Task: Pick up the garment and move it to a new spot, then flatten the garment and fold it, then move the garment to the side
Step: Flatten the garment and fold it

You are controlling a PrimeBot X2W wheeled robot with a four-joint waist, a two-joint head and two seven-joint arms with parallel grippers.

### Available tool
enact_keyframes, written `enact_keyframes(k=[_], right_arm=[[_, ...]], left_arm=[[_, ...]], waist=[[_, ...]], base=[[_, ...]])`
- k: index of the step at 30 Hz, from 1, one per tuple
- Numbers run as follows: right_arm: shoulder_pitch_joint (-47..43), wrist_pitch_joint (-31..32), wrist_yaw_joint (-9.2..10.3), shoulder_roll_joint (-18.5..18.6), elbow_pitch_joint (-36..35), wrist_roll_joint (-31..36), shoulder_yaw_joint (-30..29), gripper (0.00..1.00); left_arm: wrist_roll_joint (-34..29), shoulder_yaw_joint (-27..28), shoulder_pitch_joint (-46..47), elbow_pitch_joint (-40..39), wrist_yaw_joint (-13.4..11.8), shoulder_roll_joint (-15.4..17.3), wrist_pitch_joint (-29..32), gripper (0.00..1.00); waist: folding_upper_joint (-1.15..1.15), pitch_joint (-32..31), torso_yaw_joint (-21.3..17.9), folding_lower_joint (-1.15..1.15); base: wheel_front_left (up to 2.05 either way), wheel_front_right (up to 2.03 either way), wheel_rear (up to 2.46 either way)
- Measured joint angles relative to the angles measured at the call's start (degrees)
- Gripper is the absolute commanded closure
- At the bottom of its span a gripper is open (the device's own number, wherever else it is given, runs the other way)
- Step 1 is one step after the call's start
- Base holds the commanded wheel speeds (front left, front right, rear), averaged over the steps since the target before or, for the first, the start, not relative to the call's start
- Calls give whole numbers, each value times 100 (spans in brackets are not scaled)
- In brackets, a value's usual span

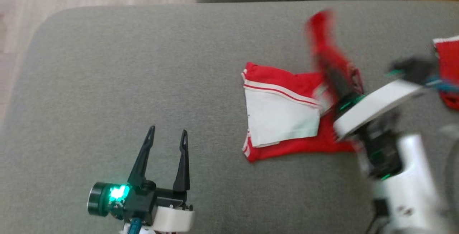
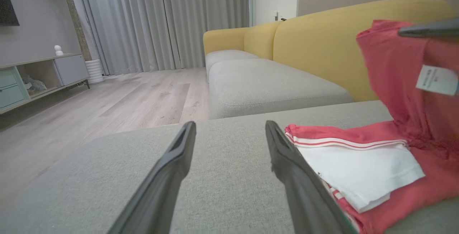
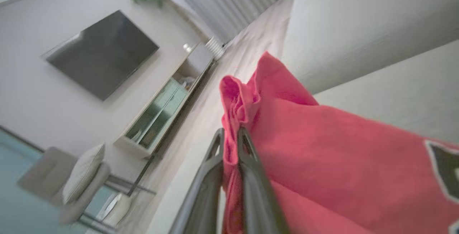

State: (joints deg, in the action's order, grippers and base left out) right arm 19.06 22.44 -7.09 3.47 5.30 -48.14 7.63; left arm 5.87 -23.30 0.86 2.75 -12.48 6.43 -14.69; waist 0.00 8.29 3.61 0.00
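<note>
Your right pincer (image 3: 230, 130), blurred in the head view, is clamped on a raised red fold of the garment (image 1: 283, 119), which lies on the grey cushion (image 1: 125, 65). Left of the garment your left pincer (image 1: 168, 131) gapes empty; right of it, another red cloth (image 1: 448, 61) is cut off.

The garment (image 1: 283, 115) is soft matt cloth, red and white. The sofa cushion (image 1: 143, 65) has a grey woven cover, a little rough. The fingers (image 2: 168, 176) look like smooth dark plastic with faint shine. The floor (image 2: 107, 97) is pale matt wood.
</note>
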Motion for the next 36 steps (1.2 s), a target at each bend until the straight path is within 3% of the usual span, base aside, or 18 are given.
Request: enact_keyframes(k=[5,7,8,9,16,20,25,30,33,36], right_arm=[[-257,-387,0,-20,643,-160,814,100],[-264,-720,0,-20,1003,-241,1156,95],[-246,-894,0,-20,1185,-242,1305,65],[-207,-1107,0,-23,1413,-270,1425,0],[266,-2752,0,0,2098,-1243,2012,0],[433,-3320,0,-4,2434,-1207,1772,0],[115,-3553,0,294,2732,-746,1244,0],[-608,-3676,0,505,2784,-467,325,0],[-1148,-3682,0,530,2584,243,-183,0],[-1707,-3682,0,508,2020,1446,-626,0]], left_arm=[[1,35,-39,110,91,-31,-1,0],[0,78,-90,121,103,-37,-1,0],[0,92,-115,135,148,-38,0,0],[-32,89,-132,146,199,-37,0,0],[-182,85,-172,130,248,-63,0,0],[-167,136,-416,76,247,-127,0,0],[-3,323,-710,57,244,-169,0,0],[118,422,-866,65,248,-225,0,0],[129,477,-979,97,285,-230,0,0],[129,506,-1085,110,300,-240,0,0]], waist=[[0,-118,161,0],[0,-170,234,0],[0,-189,269,0],[0,-209,303,0],[0,-386,406,0],[0,-579,373,0],[0,-895,271,-1],[0,-1196,160,-1],[0,-1362,100,-1],[0,-1497,41,-1]], base=[[0,0,0],[0,0,0],[0,0,0],[0,0,0],[0,0,0],[0,0,0],[0,0,0],[0,0,0],[0,0,0],[0,0,0]])
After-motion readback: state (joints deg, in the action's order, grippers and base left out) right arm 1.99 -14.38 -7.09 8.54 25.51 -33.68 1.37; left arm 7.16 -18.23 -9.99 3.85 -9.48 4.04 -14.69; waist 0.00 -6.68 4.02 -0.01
